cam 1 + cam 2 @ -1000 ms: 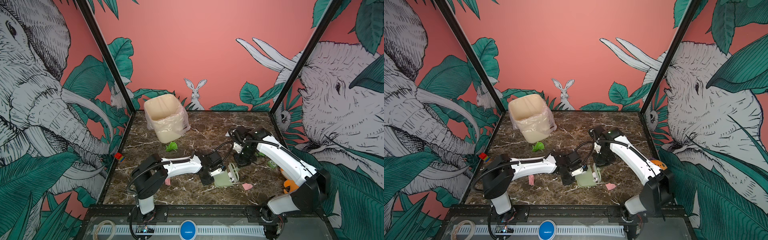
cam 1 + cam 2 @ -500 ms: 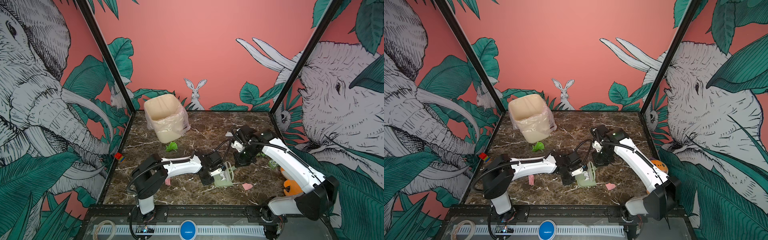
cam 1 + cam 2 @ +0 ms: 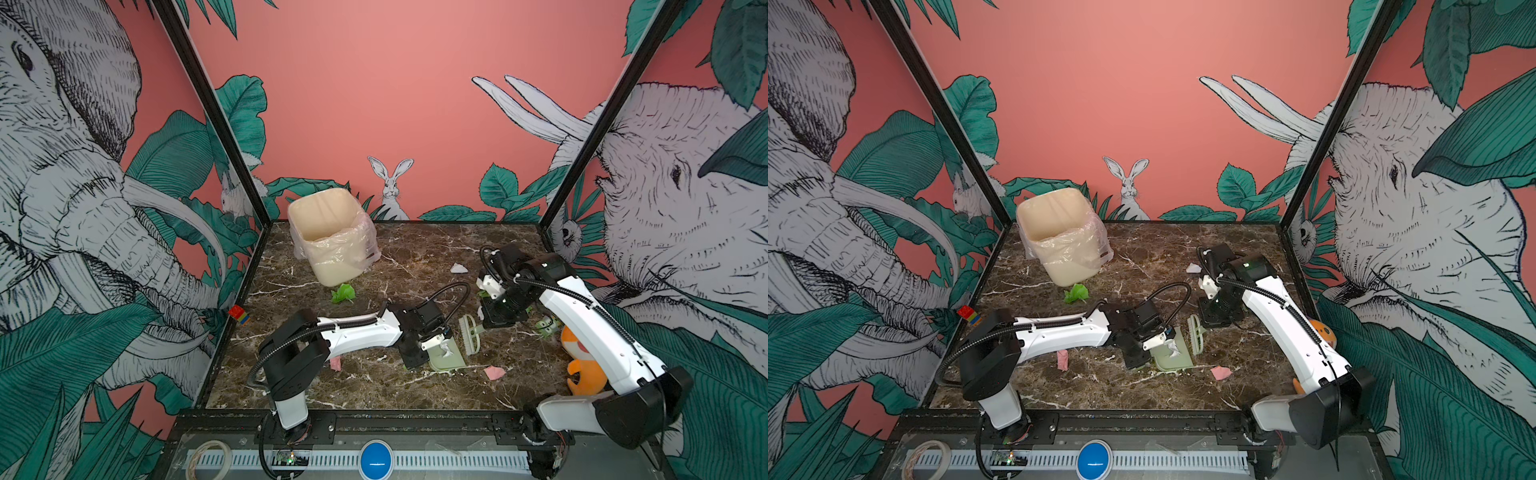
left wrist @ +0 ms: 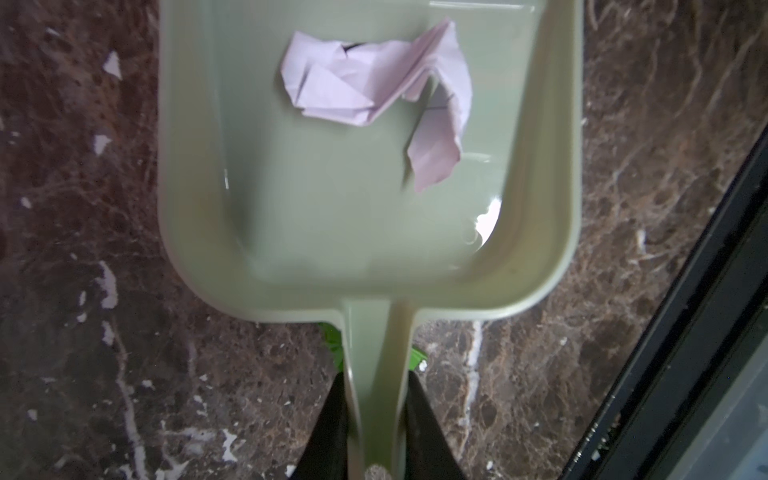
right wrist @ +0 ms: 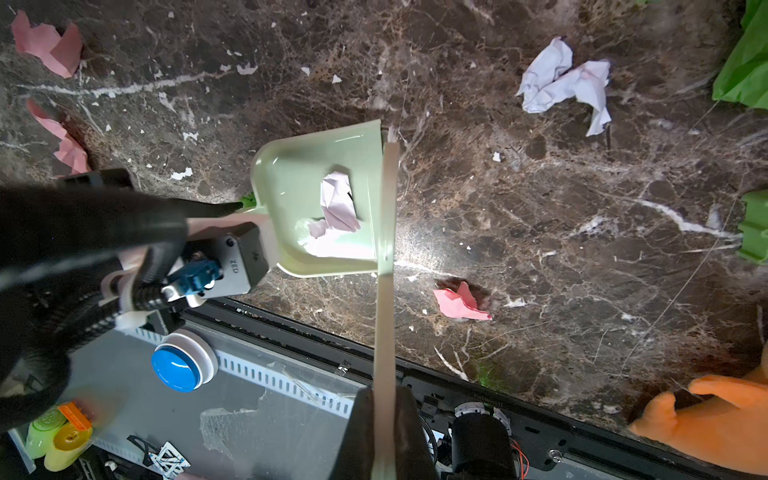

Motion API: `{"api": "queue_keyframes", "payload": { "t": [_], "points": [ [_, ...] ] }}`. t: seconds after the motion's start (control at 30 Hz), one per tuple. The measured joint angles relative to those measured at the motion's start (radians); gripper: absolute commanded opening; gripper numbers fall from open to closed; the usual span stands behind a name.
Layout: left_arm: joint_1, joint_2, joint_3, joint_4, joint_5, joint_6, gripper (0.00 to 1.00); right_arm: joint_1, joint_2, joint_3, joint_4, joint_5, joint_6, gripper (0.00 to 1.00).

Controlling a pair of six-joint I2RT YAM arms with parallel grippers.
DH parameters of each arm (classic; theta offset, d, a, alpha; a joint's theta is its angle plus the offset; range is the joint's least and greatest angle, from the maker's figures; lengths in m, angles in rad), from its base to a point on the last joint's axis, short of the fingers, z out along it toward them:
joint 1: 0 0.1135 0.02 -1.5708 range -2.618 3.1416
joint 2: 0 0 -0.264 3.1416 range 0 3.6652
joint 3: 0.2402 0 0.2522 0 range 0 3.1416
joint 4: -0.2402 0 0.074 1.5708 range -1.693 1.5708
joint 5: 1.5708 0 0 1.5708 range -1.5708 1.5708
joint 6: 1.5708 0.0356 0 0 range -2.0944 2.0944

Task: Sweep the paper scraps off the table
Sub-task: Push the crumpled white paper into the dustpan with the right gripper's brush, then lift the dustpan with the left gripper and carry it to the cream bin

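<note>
My left gripper (image 4: 376, 374) (image 3: 419, 353) is shut on the handle of the pale green dustpan (image 4: 332, 208) (image 3: 453, 359) (image 3: 1177, 361), which lies on the table (image 3: 415, 257). A white paper scrap (image 4: 374, 83) (image 5: 336, 199) lies inside the pan. My right gripper (image 5: 384, 388) (image 3: 496, 322) is shut on the brush (image 3: 468, 338) (image 3: 1196, 338) (image 5: 384, 249), whose head stands at the pan's open mouth. On the table lie loose paper scraps: pink ones (image 3: 494, 372) (image 3: 335, 363), green ones (image 3: 343, 293) and two white ones (image 3: 458, 268) (image 5: 565, 83).
A cream bin with a plastic liner (image 3: 332, 237) stands at the back left. An orange plush toy (image 3: 582, 365) and a small green toy (image 3: 548, 324) sit by the right wall. A coloured cube (image 3: 238, 313) rests at the left edge.
My right arm's elbow has swung out to the right and toward the front, and the brush head has shifted slightly at the pan's mouth. The left arm and dustpan have stayed put.
</note>
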State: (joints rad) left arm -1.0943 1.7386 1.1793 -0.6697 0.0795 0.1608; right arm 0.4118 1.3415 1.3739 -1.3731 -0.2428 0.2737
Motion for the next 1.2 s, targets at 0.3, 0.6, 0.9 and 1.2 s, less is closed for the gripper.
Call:
{"api": "queue_keyframes", "payload": {
  "t": [0.3, 0.6, 0.9, 1.2],
  "points": [
    [0.009, -0.089, -0.002, 0.040, -0.050, -0.036, 0.01, -0.048, -0.026, 0.013, -0.005, 0.005, -0.018, 0.00],
    [0.066, -0.177, -0.003, 0.059, -0.071, -0.075, 0.01, -0.102, -0.046, 0.068, -0.005, 0.008, -0.028, 0.00],
    [0.138, -0.246, 0.031, 0.014, -0.072, -0.108, 0.01, -0.125, -0.046, 0.071, -0.004, 0.003, -0.040, 0.00],
    [0.177, -0.309, 0.154, -0.091, -0.095, -0.137, 0.01, -0.131, -0.022, 0.098, 0.000, -0.006, -0.050, 0.00]
  ]
}}
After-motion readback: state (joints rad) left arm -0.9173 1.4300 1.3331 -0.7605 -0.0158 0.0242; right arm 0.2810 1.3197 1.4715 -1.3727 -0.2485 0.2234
